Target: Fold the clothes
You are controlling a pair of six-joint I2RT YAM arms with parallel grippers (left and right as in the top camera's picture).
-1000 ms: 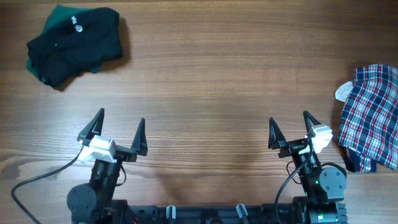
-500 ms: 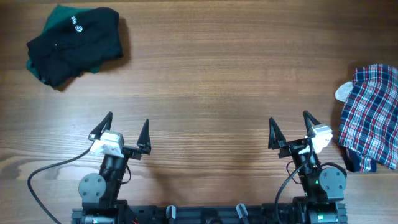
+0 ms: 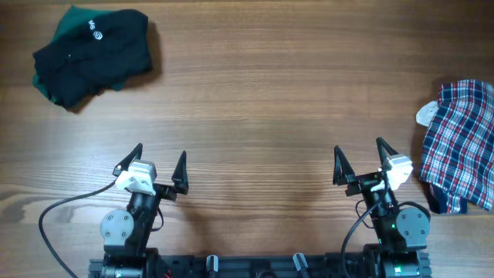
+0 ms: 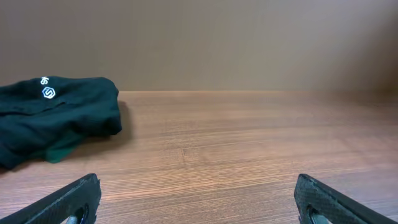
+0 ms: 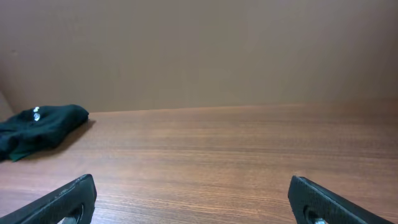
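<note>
A crumpled black top (image 3: 91, 54) with small white logo marks lies at the table's far left corner, a dark green garment (image 3: 43, 83) showing under its edges. The same black heap appears at the left of the left wrist view (image 4: 56, 118) and far left of the right wrist view (image 5: 40, 129). A red-white-blue plaid garment (image 3: 461, 147) is bunched at the right edge. My left gripper (image 3: 160, 162) and right gripper (image 3: 361, 157) both stand open near the front edge, nothing between their fingers and the right one close to the plaid garment.
The wooden table (image 3: 262, 93) stretches bare between the two heaps. A black cable (image 3: 58, 220) loops from the left arm's base at the front left. A plain brown wall backs the table in both wrist views.
My left arm has swung slightly to the right and settled nearer its base. The right arm and the clothes have not moved.
</note>
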